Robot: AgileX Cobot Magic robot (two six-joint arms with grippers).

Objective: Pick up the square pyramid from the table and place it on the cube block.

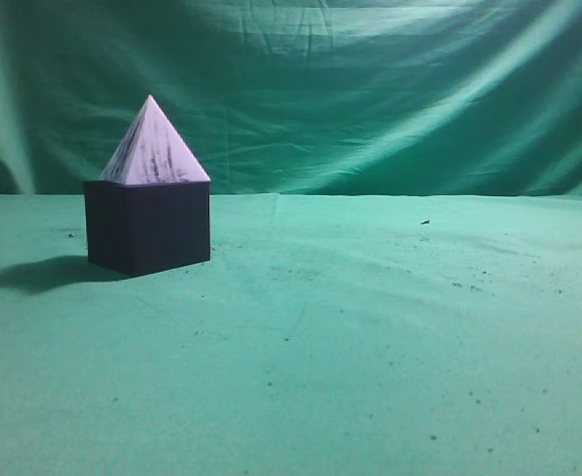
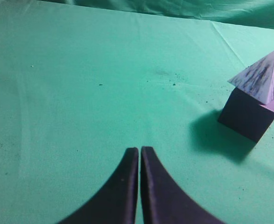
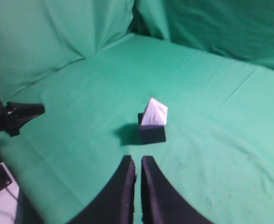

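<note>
The pale lilac square pyramid [image 1: 153, 149] with dark streaks sits upright on top of the dark navy cube block [image 1: 148, 226], at the left of the green cloth table [image 1: 370, 327]. Neither gripper shows in the exterior view. In the left wrist view my left gripper [image 2: 140, 150] is shut and empty, well clear of the pyramid [image 2: 262, 77] and cube [image 2: 248, 114] at the right edge. In the right wrist view my right gripper [image 3: 137, 159] is shut and empty, drawn back from the pyramid [image 3: 155, 114] on the cube [image 3: 152, 133].
A green cloth backdrop [image 1: 370, 89] hangs behind the table. The other arm's dark gripper [image 3: 15, 116] shows at the left of the right wrist view, near the table's edge. Small dark specks dot the cloth.
</note>
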